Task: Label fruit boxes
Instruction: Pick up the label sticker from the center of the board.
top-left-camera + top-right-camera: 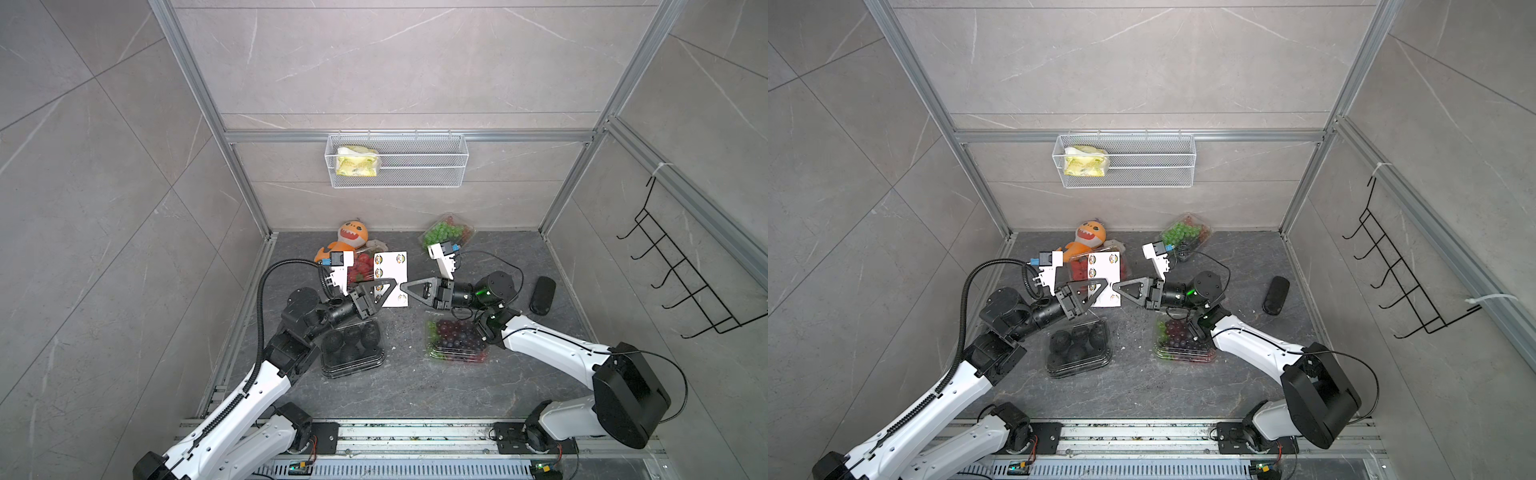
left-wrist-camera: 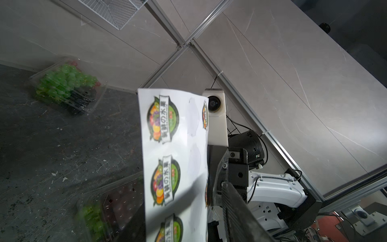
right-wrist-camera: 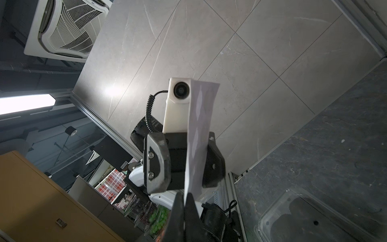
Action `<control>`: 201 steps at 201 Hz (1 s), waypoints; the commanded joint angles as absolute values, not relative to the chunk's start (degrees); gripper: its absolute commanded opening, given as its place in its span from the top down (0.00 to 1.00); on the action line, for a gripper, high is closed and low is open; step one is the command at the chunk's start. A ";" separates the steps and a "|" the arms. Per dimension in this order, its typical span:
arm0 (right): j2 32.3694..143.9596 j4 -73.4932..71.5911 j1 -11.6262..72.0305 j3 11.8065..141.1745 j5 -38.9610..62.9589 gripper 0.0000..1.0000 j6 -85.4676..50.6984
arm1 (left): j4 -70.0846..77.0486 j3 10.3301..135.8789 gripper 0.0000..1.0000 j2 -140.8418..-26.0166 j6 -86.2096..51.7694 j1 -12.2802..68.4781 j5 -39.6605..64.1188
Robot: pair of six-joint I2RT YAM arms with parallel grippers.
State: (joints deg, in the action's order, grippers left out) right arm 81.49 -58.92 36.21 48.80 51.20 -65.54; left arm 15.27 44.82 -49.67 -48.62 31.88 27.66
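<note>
- Reaching in from the near-left end of the base rail [image 1: 415, 432], the left arm [image 1: 266, 376] rises to a bent elbow. Its forearm turns toward the middle of the tabletop [image 1: 415, 382], with the wrist roughly level.
- At its tip the left pincer [image 1: 388, 287] has its jaws apart, one on each side of the sticker sheet [image 1: 392, 268], as the right wrist view shows. Whether either jaw touches the paper I cannot tell.
- Just beyond the left pincer, the strawberry box [image 1: 360, 266] rests on the tabletop. In both top views it is partly hidden by the left wrist camera [image 1: 338, 274] and the sheet. An orange plush toy [image 1: 351, 237] sits just behind it.
- On the near side of the left pincer lies the dark-fruit box [image 1: 353, 347], with its far-left corner under the left wrist.
- Between the two pincers the sticker sheet is held up clear of the tabletop. Its printed face is toward the left wrist camera, and several round stickers are on it.
- Tip to tip with the left pincer, the right pincer [image 1: 405, 286] is clamped on the sheet's edge.
- Well beyond the right pincer, by the back wall [image 1: 395, 208], stands the green-grape box [image 1: 446, 232].
- On the near side of the right pincer lies the purple-grape box [image 1: 455, 340], with its far edge under the right wrist joints.
- From the near-right end of the rail, the right arm [image 1: 548, 345] folds at a raised elbow. Its forearm points leftward, about level, toward the left pincer.
</note>
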 commanded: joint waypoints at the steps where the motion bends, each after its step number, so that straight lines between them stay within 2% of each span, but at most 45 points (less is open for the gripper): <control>1: 81.12 -57.83 34.67 50.40 54.39 1.00 -63.86 | 13.87 47.92 0.53 -50.44 -46.47 28.83 35.85; 21: 81.71 -57.68 34.10 51.21 55.43 1.00 -64.02 | 16.30 48.51 0.56 -52.63 -48.76 26.38 40.47; 33: 82.38 -57.63 33.92 52.06 56.14 1.00 -64.20 | 18.18 48.51 0.62 -53.81 -49.84 25.85 42.27; 54: 83.27 -57.81 33.56 53.36 57.01 1.00 -64.25 | 20.90 48.58 0.63 -55.31 -51.26 25.73 44.22; 78: 84.01 -57.78 33.01 54.91 57.83 1.00 -64.62 | 21.50 49.25 0.64 -56.30 -51.50 25.69 44.88; 93: 84.33 -58.18 32.89 55.62 58.00 1.00 -65.10 | 22.51 49.48 0.70 -56.83 -51.88 25.73 45.32; 148: 84.46 -58.44 32.87 55.59 58.01 1.00 -65.46 | 26.53 48.87 0.72 -56.97 -54.52 25.64 45.65; 175: 84.53 -58.43 32.95 55.73 58.22 1.00 -65.98 | 27.06 48.75 0.77 -57.13 -54.86 25.66 45.85; 190: 84.55 -58.64 32.87 55.81 58.36 1.00 -66.18 | 27.55 48.67 0.85 -57.38 -55.09 25.60 45.96; 201: 84.55 -58.71 32.88 55.81 58.33 1.00 -66.27 | 27.52 48.67 0.86 -57.56 -55.11 25.61 46.18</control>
State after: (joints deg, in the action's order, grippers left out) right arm 84.03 -57.25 32.97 54.02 57.10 -65.21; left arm 23.99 46.94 -57.43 -54.43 25.98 44.18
